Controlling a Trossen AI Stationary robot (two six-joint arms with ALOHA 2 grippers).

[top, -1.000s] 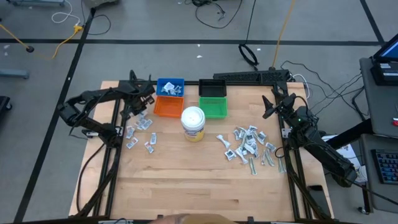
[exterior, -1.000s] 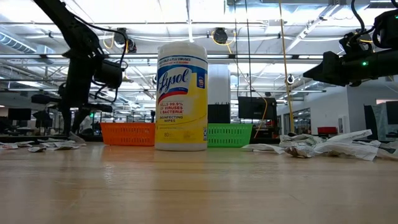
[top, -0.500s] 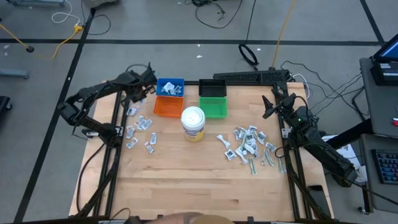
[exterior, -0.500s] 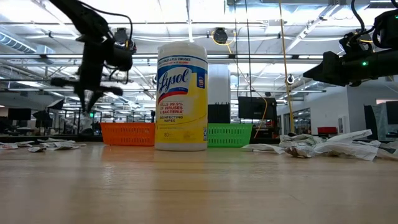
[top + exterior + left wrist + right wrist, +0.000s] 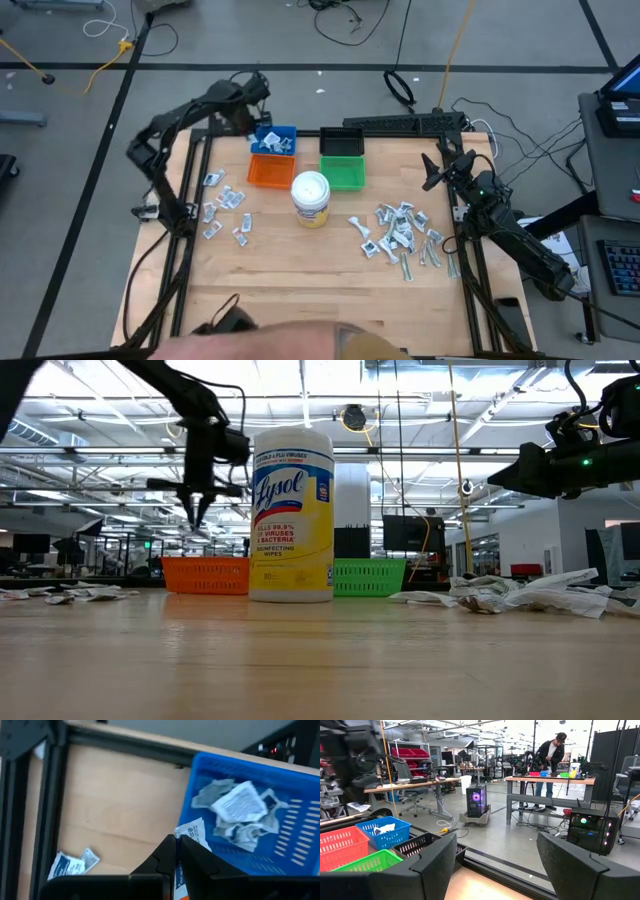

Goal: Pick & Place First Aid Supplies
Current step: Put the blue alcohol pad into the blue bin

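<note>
Left gripper above the far-left desk corner beside the blue bin, jaws clenched on a packet, long axis along the fingers, lower end hidden. Right gripper idle far right, jaws spread wide.

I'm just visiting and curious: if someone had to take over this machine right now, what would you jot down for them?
Left gripper: shut on a packet, raised beside the blue bin at the table's far side.
Right gripper: open, empty, waiting at the right edge.
Done: several packets already lie in the blue bin.
Left: drop the held packet, then clear the small group on the left and the larger pile on the right. The orange bin and green bin look empty.
</note>
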